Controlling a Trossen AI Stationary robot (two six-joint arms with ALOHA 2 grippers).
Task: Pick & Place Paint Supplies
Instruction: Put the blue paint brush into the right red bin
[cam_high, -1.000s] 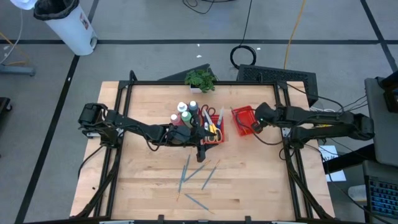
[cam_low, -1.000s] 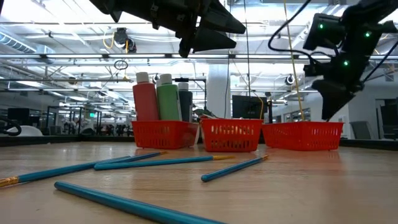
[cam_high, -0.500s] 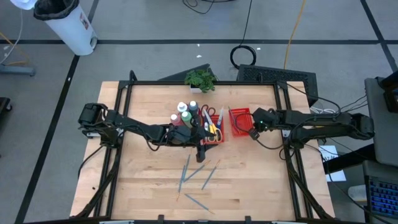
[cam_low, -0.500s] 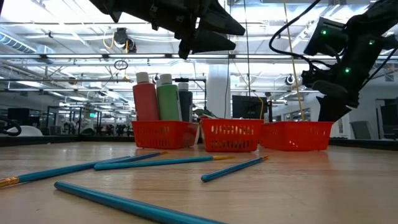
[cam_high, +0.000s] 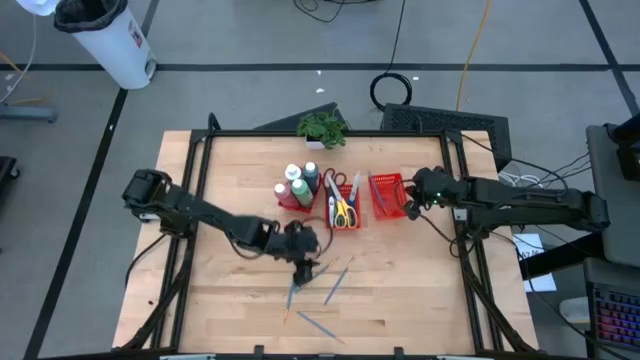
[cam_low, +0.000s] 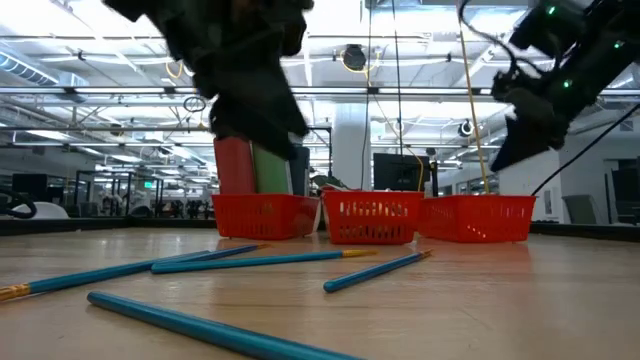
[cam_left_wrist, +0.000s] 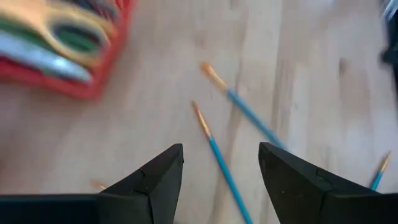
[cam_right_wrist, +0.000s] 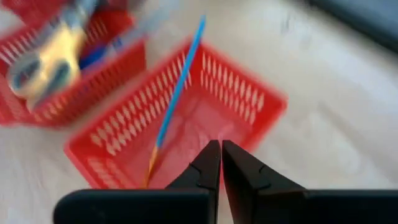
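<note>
The left wrist view is motion-blurred: the scissors (cam_left_wrist: 56, 43) in the red tray (cam_left_wrist: 93, 74) show only as smeared yellow, green and grey shapes, cut off by the frame edge. One brush (cam_left_wrist: 380, 171) is cropped at the edge.

The right wrist view is likewise blurred; the scissors (cam_right_wrist: 43, 59) there lack clear outlines, and the lower end of the brush (cam_right_wrist: 177, 93) standing in the tray (cam_right_wrist: 249, 118) is indistinct.

In the low view, the blurred left arm (cam_low: 240, 70) hides the caps of the paint bottles (cam_low: 250, 168).

In the high view, the left gripper (cam_high: 303, 268) is too small to read.
</note>
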